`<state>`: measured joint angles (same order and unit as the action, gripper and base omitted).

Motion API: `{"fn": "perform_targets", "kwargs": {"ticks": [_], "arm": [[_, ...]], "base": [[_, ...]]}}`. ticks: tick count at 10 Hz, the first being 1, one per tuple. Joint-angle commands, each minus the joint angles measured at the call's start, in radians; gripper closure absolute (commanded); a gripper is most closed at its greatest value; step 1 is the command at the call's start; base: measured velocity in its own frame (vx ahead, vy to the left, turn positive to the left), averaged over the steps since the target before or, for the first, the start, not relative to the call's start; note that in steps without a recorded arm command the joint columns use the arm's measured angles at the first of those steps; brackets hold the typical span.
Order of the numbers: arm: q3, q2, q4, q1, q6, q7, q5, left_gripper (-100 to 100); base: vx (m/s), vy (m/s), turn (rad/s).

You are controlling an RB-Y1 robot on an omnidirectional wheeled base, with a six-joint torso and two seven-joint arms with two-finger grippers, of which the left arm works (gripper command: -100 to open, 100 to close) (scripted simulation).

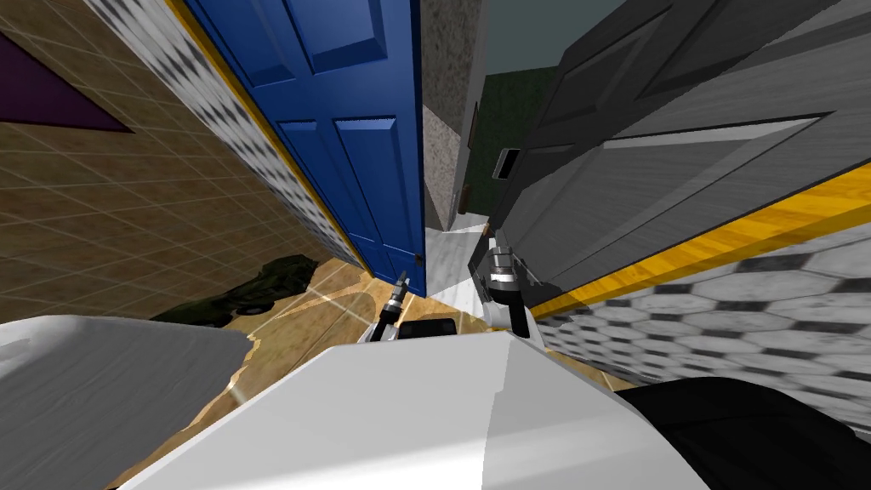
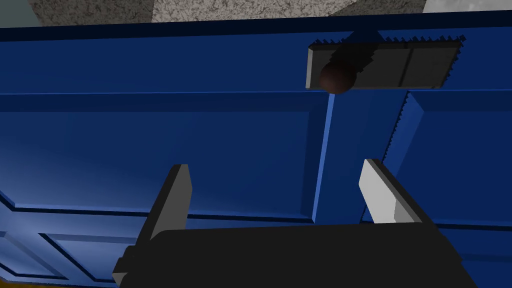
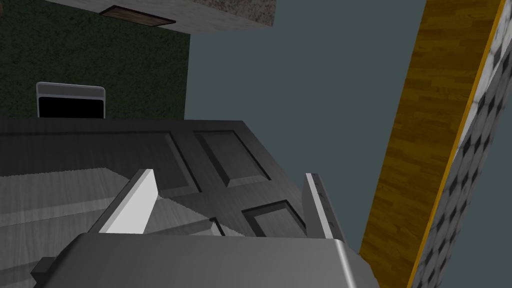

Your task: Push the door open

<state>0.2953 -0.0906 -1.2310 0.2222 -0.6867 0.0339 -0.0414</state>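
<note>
Right ahead of the left gripper (image 2: 276,165) stands the blue door (image 2: 150,140), fingers spread wide and empty, dark round knob (image 2: 337,77) just beyond them, right gripper (image 3: 230,174) equally wide by the dark grey door (image 3: 225,155).

The blue door (image 1: 340,128) runs off the head view's top edge, the grey door (image 1: 680,145) off its top and right. A dark round knob (image 2: 337,77) covers part of its dark plate (image 2: 415,65). A dark green shape (image 1: 255,289) on the floor is too unclear to name.
</note>
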Motion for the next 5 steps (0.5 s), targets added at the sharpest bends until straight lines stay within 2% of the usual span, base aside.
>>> {"fn": "perform_targets", "kwargs": {"ticks": [1,5], "arm": [[0.009,0.004,0.039,-0.011,-0.014,0.001,-0.001,-100],[0.034,0.005,0.123,-0.034,-0.030,0.012,-0.002,-100]], "base": [[0.040,0.047,-0.042],[0.063,0.083,-0.084]]}}
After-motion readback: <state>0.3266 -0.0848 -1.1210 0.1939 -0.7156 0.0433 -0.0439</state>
